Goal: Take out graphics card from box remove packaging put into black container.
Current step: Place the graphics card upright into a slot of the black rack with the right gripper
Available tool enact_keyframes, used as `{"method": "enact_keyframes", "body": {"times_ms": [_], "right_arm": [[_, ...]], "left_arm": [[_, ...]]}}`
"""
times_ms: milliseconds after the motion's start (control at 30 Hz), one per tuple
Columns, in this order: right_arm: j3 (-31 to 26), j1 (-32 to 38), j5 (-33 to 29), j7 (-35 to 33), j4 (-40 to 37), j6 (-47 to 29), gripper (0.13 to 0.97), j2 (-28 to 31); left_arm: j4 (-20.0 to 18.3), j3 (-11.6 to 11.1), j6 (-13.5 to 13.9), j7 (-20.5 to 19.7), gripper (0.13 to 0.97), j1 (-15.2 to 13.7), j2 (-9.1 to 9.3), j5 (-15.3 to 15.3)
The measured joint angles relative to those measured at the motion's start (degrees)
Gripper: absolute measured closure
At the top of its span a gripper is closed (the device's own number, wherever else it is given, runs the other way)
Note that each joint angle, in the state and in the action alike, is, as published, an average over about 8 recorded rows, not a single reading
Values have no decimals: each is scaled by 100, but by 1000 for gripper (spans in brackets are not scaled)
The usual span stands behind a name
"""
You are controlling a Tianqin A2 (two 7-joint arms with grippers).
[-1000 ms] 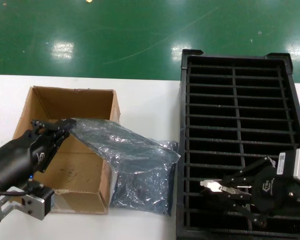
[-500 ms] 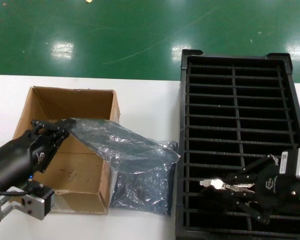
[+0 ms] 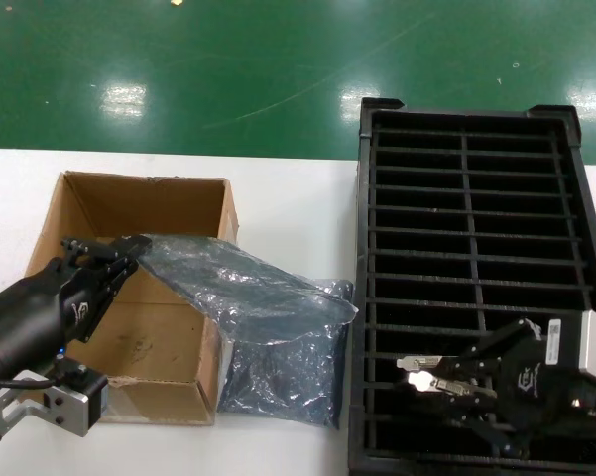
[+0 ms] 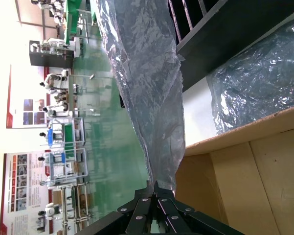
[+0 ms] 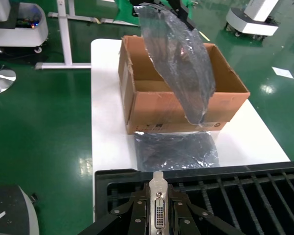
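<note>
**Graphics card held over near end of slotted tray**

Graphics card (image 3: 438,373): the slim dark card with a silver metal bracket sits in the right gripper (image 3: 454,381), low over the near left rows of the black container. Its long axis runs left to right in the head view, with the bracket end toward the container's left wall. In the right wrist view the bracket (image 5: 157,205) stands upright between the fingers, white port facing the camera.

1. Black container (image 3: 363,198): a large black plastic tray with two columns of narrow slot rows, on the right of the white table (image 3: 288,198). The rows visible beyond the gripper hold nothing. Its left wall lies just beside the flat bag.
2. Box (image 3: 50,213): a brown corrugated cardboard box, open on top, on the left of the table, well apart from the container.
3. Packaging (image 3: 243,288): a crinkly translucent grey-blue plastic bag, pinched at one end by the left gripper (image 3: 114,260) over the box, stretching out past the box's right wall.
4. Second bag (image 3: 283,372): a like bag lying flat on the table between box and container.

Gripper states: right fingers are closed onto the bracket; left fingers are closed onto the bag's end.
</note>
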Motion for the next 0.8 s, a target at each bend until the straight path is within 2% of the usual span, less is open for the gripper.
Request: {"method": "enact_keyframes", "body": {"times_ms": [800], "right_arm": [[-221, 94, 54, -316, -387, -149, 905, -225]], "left_arm": [[0, 0, 0, 0, 958, 0, 0, 0]]}}
